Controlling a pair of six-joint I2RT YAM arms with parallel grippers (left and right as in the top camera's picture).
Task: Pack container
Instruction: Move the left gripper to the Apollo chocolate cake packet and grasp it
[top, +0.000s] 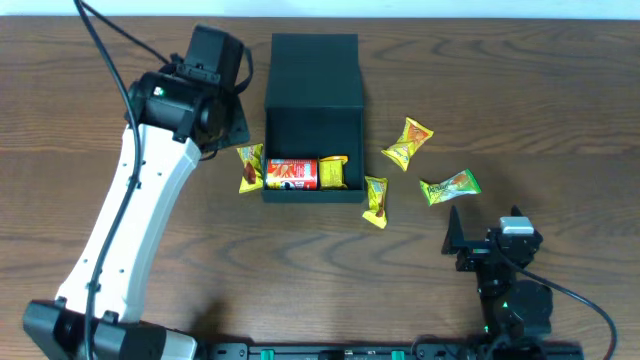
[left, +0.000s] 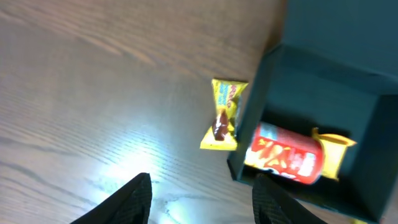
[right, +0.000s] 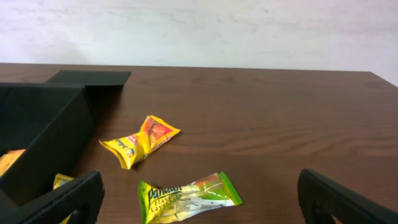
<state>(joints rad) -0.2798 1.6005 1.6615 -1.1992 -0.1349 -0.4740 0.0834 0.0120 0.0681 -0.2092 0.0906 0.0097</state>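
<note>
Left gripper (left: 202, 182): nearest the lens in the left wrist view. Its two dark fingers (left: 134, 200) rise from the bottom edge. The jaws stand partway apart with nothing between them, above bare table (top: 520, 80) with a bright glare patch.
Left arm (top: 140, 210): white, running from the lower left of the overhead frame up to the upper left and ending just left of the container.
Outer left packet (top: 250, 168): yellow, on the wood against the container's left wall, at centre left of the overhead frame.
Container (top: 312, 135): dark teal, nearly black, square box at upper centre of the overhead frame. It is open, with its flap lid (top: 315, 68) lying flat toward the top edge.
Red can (top: 292, 173): on its side inside the container, along the wall nearest the bottom of the frame.
Packet inside (top: 334, 172): yellow, touching the right end of the can, also inside.
Corner packet (top: 376, 201): yellow, on the wood just outside the container's lower right corner.
Right yellow packet (top: 406, 143): on the table right of the container, apart from it.
Green packet (top: 450, 186): further right and lower, close to the right gripper.
Right gripper (right: 200, 177): at the lower right of the overhead frame. The jaws are spread wide and hold nothing, and its dark fingers (right: 68, 200) frame the green packet in the right wrist view.
</note>
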